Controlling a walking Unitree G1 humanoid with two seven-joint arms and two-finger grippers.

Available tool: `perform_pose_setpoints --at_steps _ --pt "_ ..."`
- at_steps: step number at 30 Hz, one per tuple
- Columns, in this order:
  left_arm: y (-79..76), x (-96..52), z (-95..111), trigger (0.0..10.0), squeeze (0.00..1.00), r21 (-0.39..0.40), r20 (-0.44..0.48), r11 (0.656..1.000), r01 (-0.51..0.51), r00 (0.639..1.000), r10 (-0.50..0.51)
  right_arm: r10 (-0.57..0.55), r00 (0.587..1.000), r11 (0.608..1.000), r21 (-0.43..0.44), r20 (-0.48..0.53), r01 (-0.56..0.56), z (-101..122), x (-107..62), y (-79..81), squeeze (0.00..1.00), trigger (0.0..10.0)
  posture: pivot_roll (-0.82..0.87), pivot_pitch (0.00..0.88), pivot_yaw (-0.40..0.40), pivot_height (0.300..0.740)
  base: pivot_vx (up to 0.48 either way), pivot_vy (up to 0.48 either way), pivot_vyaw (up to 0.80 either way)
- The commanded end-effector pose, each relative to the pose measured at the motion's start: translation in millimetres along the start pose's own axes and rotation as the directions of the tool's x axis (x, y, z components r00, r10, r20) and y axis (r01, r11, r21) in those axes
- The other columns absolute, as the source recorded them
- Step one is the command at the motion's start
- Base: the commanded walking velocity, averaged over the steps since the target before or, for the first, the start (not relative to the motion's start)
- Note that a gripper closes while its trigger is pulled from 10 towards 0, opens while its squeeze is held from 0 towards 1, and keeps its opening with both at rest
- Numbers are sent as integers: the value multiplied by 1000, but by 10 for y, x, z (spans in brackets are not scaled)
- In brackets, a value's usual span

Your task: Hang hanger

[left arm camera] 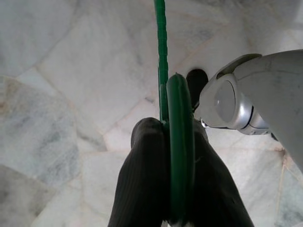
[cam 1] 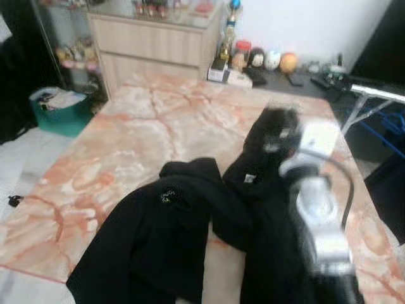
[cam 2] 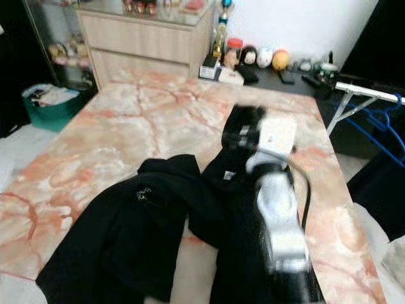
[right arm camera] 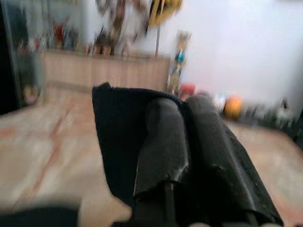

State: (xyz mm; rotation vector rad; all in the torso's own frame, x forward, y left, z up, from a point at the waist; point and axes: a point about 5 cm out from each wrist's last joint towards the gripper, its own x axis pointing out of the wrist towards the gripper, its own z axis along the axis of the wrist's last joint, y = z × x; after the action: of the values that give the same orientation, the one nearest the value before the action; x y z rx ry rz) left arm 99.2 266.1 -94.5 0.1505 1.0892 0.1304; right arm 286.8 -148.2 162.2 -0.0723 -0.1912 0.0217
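A black garment (cam 1: 158,240) lies spread on the pink marble table (cam 1: 126,126). My right gripper (cam 1: 275,130) is raised over the table's right side, shut on a fold of that black cloth (right arm camera: 118,132); the fabric drapes around its fingers (right arm camera: 163,142). The silver right arm (cam 1: 319,215) runs down toward the near edge. In the left wrist view, my left gripper (left arm camera: 177,156) is shut on a green hanger (left arm camera: 162,56), held low over a grey marble floor (left arm camera: 71,71) beside a silver part of my body (left arm camera: 255,94).
A wooden dresser (cam 1: 152,41) stands behind the table. Small figurines and bottles (cam 1: 259,60) line a dark shelf at the back. A teal basket (cam 1: 60,111) sits on the floor at the left. A white rack with blue hangers (cam 1: 380,114) stands at the right.
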Motion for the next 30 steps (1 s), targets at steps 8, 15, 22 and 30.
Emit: perform_pose_setpoints --at_steps 8,15,22,30 --pt "5 1 1 10000 0 30 -10 999 10 1000 -10 -21 996 999 -33 -88 18 71 -467 -28 0 10000 78 0 -82 740 0 0 0" --pt "5 0 -5 10000 0 43 -15 999 19 1000 -18 -145 947 989 -80 -287 127 -187 -737 -207 0 10000 71 0 -89 740 0 0 0" --pt "-1 -4 -21 10000 0 57 -21 998 26 999 -25 -143 909 990 -70 -391 126 -311 -808 -223 1000 10000 67 0 -86 740 0 0 0" --pt "1 -4 -18 10000 0 58 -18 998 28 999 -27 -106 933 994 -14 -344 108 -193 -693 -107 1000 10000 70 0 -91 740 0 0 0"
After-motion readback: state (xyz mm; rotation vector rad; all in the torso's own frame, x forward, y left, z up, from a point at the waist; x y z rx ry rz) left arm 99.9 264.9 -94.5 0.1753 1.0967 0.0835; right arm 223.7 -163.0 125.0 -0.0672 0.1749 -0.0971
